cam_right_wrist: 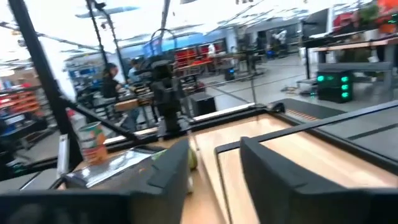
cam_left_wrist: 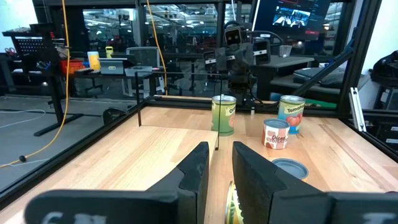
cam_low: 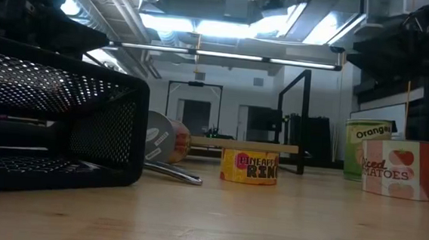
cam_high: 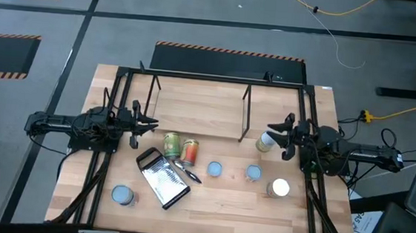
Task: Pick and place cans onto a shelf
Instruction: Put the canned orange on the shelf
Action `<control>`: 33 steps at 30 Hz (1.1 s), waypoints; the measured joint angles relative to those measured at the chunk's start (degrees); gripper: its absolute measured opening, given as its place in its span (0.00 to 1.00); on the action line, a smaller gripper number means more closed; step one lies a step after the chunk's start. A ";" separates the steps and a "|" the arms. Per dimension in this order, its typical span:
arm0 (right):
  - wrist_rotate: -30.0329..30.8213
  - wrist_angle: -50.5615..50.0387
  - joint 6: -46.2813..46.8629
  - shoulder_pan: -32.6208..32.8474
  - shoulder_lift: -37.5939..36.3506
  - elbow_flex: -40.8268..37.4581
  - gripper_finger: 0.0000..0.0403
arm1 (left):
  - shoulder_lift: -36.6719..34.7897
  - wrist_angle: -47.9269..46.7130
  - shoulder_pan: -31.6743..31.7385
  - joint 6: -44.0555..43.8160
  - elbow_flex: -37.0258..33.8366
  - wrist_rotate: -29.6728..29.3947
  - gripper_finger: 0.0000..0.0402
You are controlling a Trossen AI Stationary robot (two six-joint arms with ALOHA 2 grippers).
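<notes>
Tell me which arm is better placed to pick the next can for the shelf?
Probably the right. The left gripper hovers just behind the two lying cans, while the right gripper is at the can beside the shelf, fingers apart.

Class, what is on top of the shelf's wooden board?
Most of the shelf board looks bare. One cream-topped can sits at its right end, by the right gripper; whether it rests on the board is unclear.

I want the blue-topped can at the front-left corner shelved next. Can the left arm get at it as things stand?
Probably yes. That can stands alone on bare table, apart from the grater, and the left gripper holds nothing and hovers on the same side.
</notes>
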 joint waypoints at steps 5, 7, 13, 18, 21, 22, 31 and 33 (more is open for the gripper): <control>1.67 3.25 1.80 0.00 0.02 0.20 0.56 | 0.00 0.00 0.00 0.01 -0.01 0.01 0.16; 1.76 2.61 0.59 0.02 0.04 1.27 0.58 | 0.00 0.00 0.00 0.02 0.00 0.00 0.16; 1.78 -0.88 -1.67 0.00 0.84 7.60 0.58 | -0.01 -0.02 0.00 0.00 0.00 0.00 0.16; 1.76 -11.35 -3.18 0.00 4.33 16.15 0.57 | -0.01 -0.01 0.00 0.02 -0.01 0.00 0.16; 1.64 -21.02 -3.16 0.02 7.42 22.75 0.57 | 0.00 -0.02 0.00 0.01 -0.01 0.01 0.16; 1.26 -24.67 -3.15 0.00 8.61 25.02 0.57 | -0.01 0.00 0.00 0.02 0.00 0.02 0.16; -10.94 -45.38 3.28 0.02 21.18 38.92 0.57 | -0.01 -0.02 0.00 0.00 0.00 0.02 0.16; -14.05 -46.63 5.30 0.03 23.83 39.75 0.57 | -0.01 -0.02 0.00 0.01 -0.02 0.00 0.16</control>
